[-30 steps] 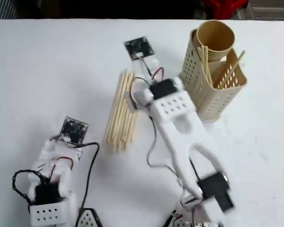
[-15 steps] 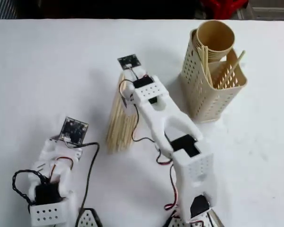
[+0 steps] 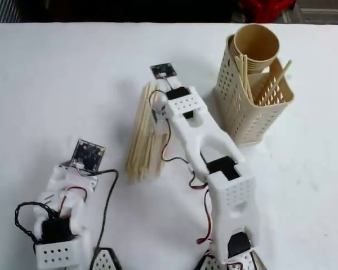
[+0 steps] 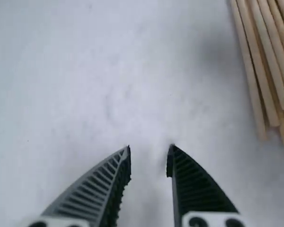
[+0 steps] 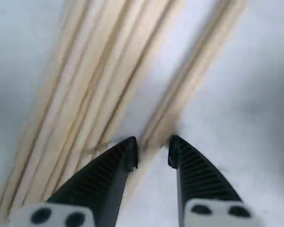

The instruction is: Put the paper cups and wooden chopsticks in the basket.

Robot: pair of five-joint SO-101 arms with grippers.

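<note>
Loose wooden chopsticks [image 3: 145,132] lie in a pile at the table's middle. In the right wrist view the main bundle [image 5: 85,94] runs beside a separate pair [image 5: 199,80] whose near end lies at my right gripper [image 5: 152,149]. That gripper is open by a narrow gap, one fingertip on each side of the pair's end. The right arm [image 3: 183,109] hangs over the pile. The tan perforated basket [image 3: 236,107] at the back right holds stacked paper cups [image 3: 256,45] and several chopsticks [image 3: 270,84]. My left gripper [image 4: 149,158] is open a little over bare table, with chopsticks [image 4: 265,61] off to one side.
The left arm [image 3: 65,214] rests at the front left with black cables [image 3: 107,197] beside it. The table is white, and its dark far edge [image 3: 101,21] runs along the back.
The right arm swung from beside the basket over to the chopstick pile, then shifted slightly toward the basket. The left arm has not moved.
</note>
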